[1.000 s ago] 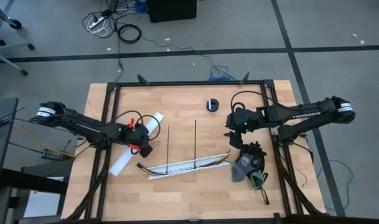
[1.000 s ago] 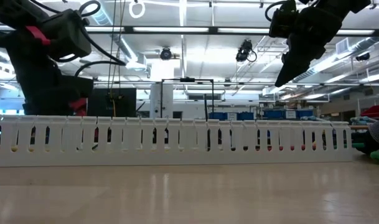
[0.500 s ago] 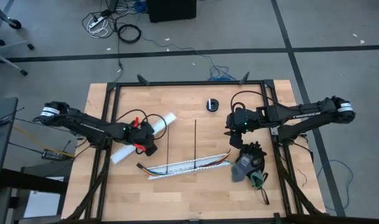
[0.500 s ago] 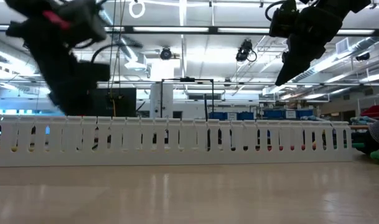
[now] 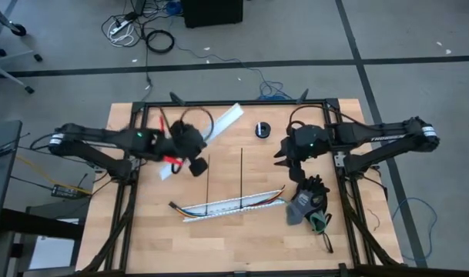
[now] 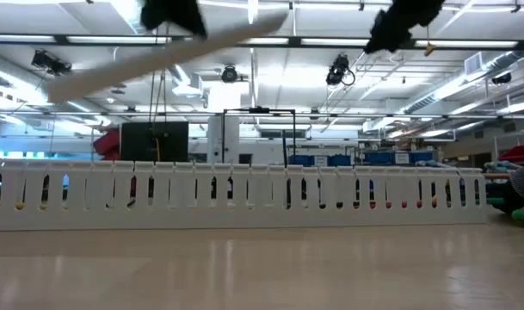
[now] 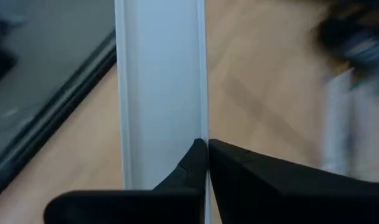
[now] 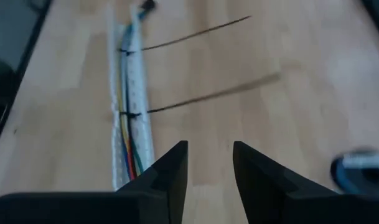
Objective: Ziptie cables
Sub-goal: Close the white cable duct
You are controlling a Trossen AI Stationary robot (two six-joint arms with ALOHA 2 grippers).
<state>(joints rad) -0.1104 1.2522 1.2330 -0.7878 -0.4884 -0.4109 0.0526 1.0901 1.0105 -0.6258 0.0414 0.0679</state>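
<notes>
surface (image 5: 142,231): pale wood boards in a black metal frame, standing on a grey floor crossed by dark tape lines. cords and a power strip (image 5: 122,29) lie on the floor beyond the far edge. the low view looks into a workshop hall with ceiling strip lights, racks and blue bins behind a white slotted channel (image 6: 244,194).

cables (image 5: 219,206): coloured wires lying along the white slotted channel at the near middle of the surface. two black zipties (image 5: 242,173) run straight from the bundle toward the far edge, side by side and apart; in the right wrist view each crosses the bundle.

left gripper (image 5: 189,148): raised over the far left of the surface, fingers pinched onto a white flat channel cover (image 5: 222,123), which is tilted in the air.

right gripper (image 5: 284,158): above the right side, fingers narrowly apart, holding nothing.

other items: a small black round object (image 5: 263,129) near the far edge; grey-and-black gloves (image 5: 307,201) at the right edge.

limits: the left wrist view is smeared; the low view cuts off both arms at its top edge and shows the wires only through the channel's slots.
</notes>
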